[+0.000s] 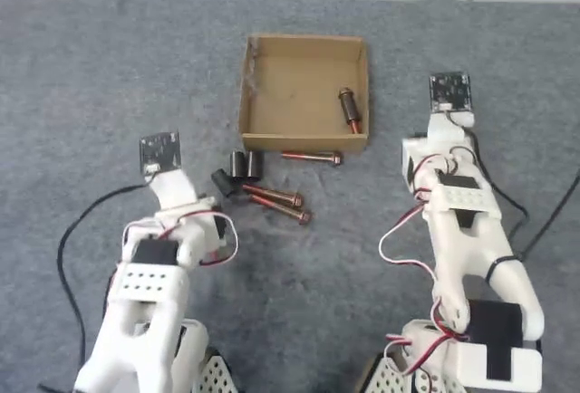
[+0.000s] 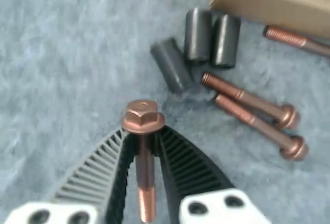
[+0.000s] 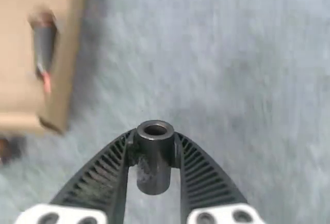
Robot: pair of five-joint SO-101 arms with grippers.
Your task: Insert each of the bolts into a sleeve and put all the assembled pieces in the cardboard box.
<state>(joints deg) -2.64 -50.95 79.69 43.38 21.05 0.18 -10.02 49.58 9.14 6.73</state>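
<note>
Gripping a bolt (image 2: 145, 168) by its shank, my left pincer (image 2: 143, 133) is closed on it. The head sits at the fingertips and the threaded end points back toward the wrist, above the table (image 1: 82, 94) near the loose parts.

Spotter: And moving right from there?

Me: Three loose sleeves (image 2: 198, 33) lie just beside one another. Two loose bolts (image 2: 247, 100) lie side by side next to them. A third bolt (image 1: 311, 156) lies along the front wall of the cardboard box (image 1: 304, 138). One assembled piece (image 1: 350, 109) rests inside the box near its right wall. Farthest right, my right pincer (image 3: 154, 140) is clamped on a sleeve (image 3: 153, 168), bore facing outward, over bare table to the right of the box.

Spotter: What worries you?

Me: The mating, I judge. The bolt's tip lies back between the fingers, so it isn't presented freely to the bore. If I bring them together with a slight tilt, the thread could catch the sleeve's rim. That would push the sleeve back through the ribbed fingers, or twist the bolt loose. A dropped part could roll among the loose ones.

Spotter: Tally?

Me: Five bolts: one held, three on the table, one in the box. Five sleeves: one held, three loose, one on the boxed bolt. One box.
</note>
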